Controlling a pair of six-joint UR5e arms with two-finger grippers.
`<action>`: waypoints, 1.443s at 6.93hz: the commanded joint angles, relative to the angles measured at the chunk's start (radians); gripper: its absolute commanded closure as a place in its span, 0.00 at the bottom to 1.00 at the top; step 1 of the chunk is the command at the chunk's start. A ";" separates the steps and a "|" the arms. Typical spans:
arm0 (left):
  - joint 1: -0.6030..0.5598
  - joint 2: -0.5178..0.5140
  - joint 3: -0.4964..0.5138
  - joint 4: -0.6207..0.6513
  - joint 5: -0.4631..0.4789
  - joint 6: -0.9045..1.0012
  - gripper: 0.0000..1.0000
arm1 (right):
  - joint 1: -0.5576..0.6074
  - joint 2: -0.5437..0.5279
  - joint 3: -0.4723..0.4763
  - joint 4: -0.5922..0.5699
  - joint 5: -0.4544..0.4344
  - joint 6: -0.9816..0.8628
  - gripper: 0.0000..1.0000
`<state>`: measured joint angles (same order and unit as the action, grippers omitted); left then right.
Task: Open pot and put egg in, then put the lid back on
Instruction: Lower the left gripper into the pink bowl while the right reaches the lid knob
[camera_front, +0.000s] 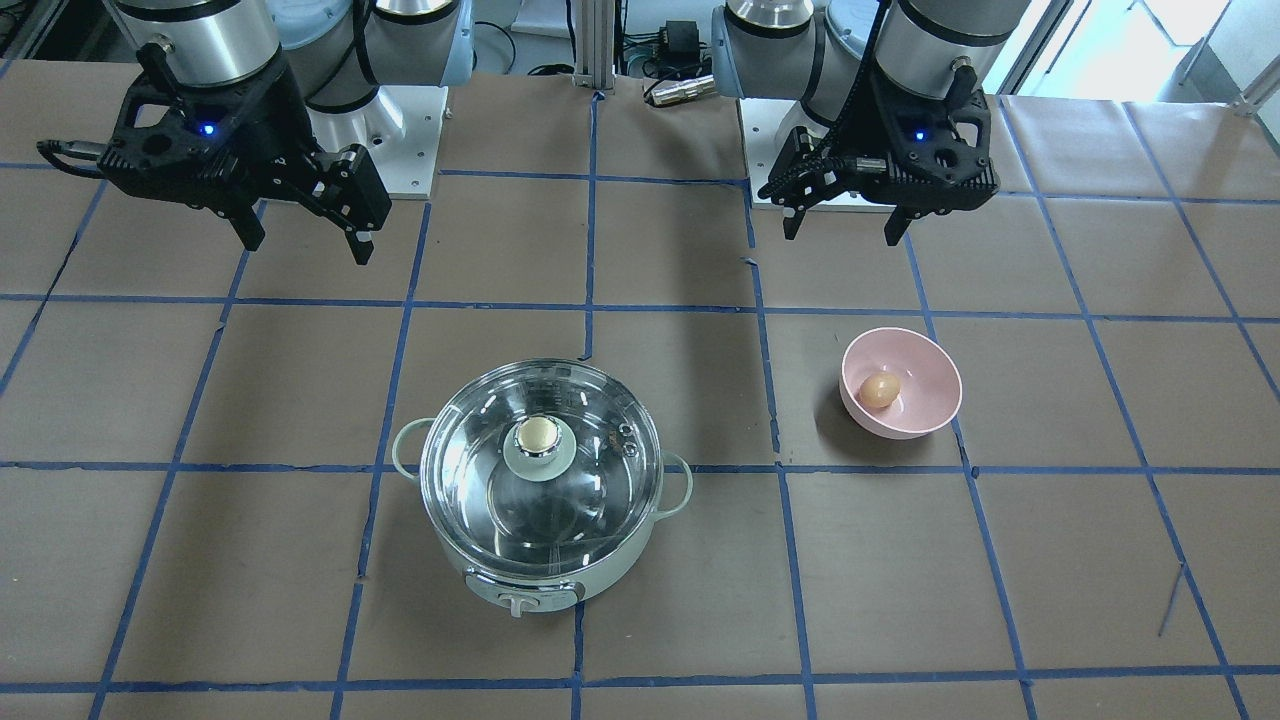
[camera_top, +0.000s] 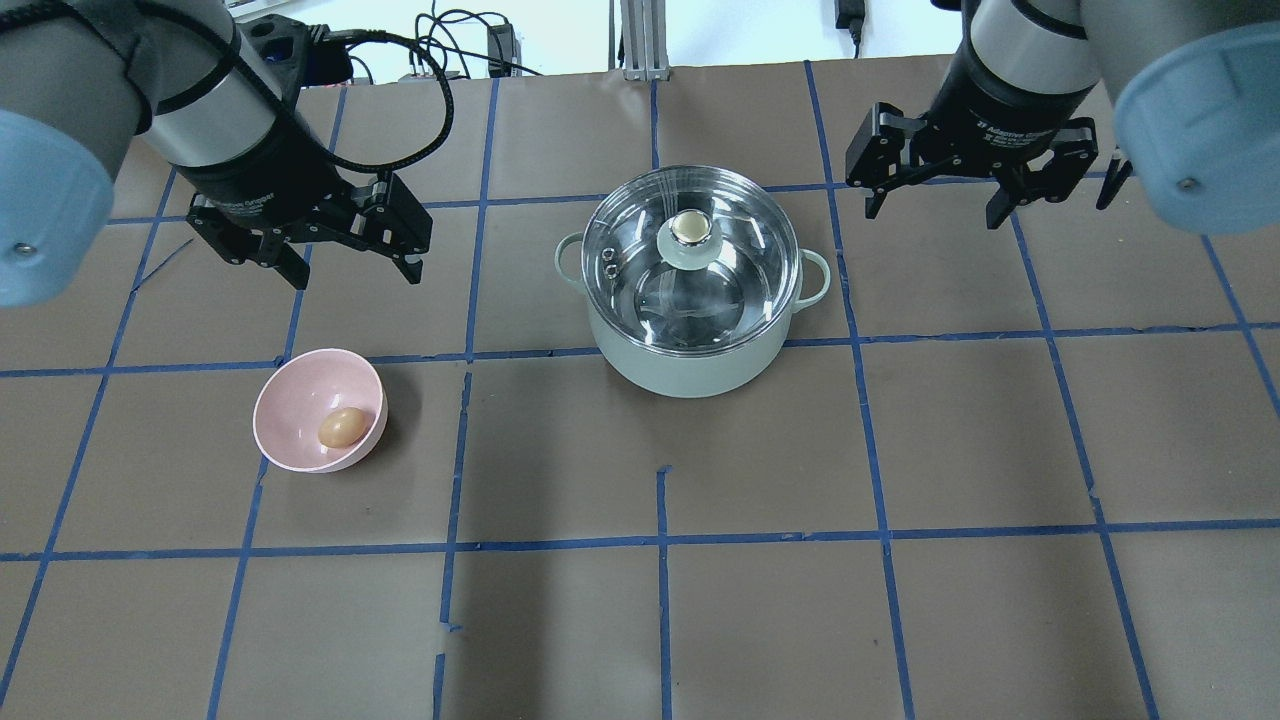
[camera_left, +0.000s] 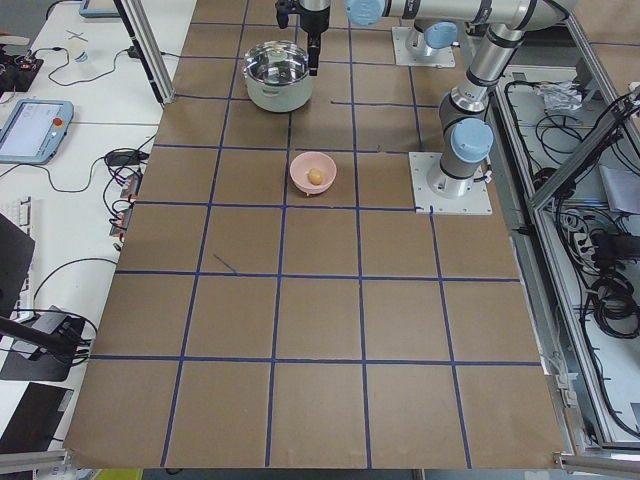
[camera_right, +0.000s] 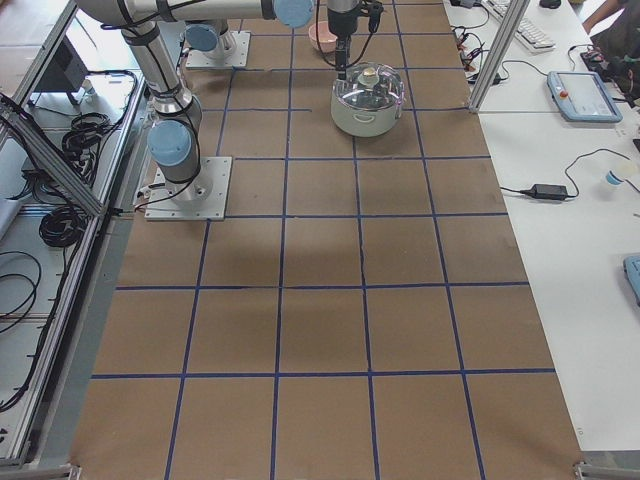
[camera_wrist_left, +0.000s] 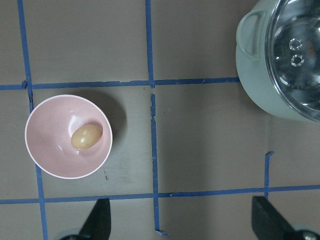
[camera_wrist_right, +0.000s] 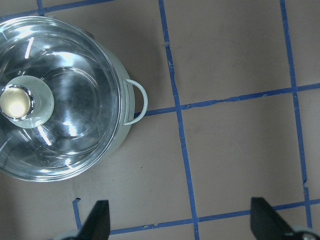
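Observation:
The mint-green pot (camera_top: 690, 372) stands mid-table with the glass lid (camera_top: 730, 280) on it, its beige-gold knob (camera_top: 691, 227) upright. The pot also shows in the front view (camera_front: 530, 590) under its lid (camera_front: 590, 480). The tan egg (camera_top: 342, 427) lies in a pink bowl (camera_top: 290, 395), also in the front view (camera_front: 880, 390). My left gripper (camera_top: 355, 275) is open and empty, hovering above and behind the bowl. My right gripper (camera_top: 932, 215) is open and empty, hovering to the pot's right. The left wrist view shows the egg (camera_wrist_left: 86, 136); the right wrist view shows the lid (camera_wrist_right: 75, 100).
The table is brown paper with a blue tape grid (camera_top: 660, 540). The arm base plates (camera_front: 410, 140) sit at the robot's edge. Cables and a power brick (camera_front: 680, 40) lie beyond the table's back edge.

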<state>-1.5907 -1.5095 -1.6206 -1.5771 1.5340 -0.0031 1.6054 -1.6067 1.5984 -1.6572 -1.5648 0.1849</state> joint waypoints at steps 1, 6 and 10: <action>0.000 0.002 0.001 -0.003 0.000 0.002 0.00 | 0.004 0.007 0.002 0.001 0.000 -0.001 0.00; 0.014 0.005 -0.007 -0.014 0.005 0.134 0.00 | 0.034 0.121 0.000 -0.171 0.063 0.022 0.00; 0.148 -0.018 -0.210 0.028 0.083 0.262 0.01 | 0.180 0.336 -0.047 -0.393 0.065 0.143 0.00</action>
<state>-1.5028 -1.5221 -1.7641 -1.5588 1.6033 0.1953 1.7465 -1.3336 1.5609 -1.9874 -1.5005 0.2845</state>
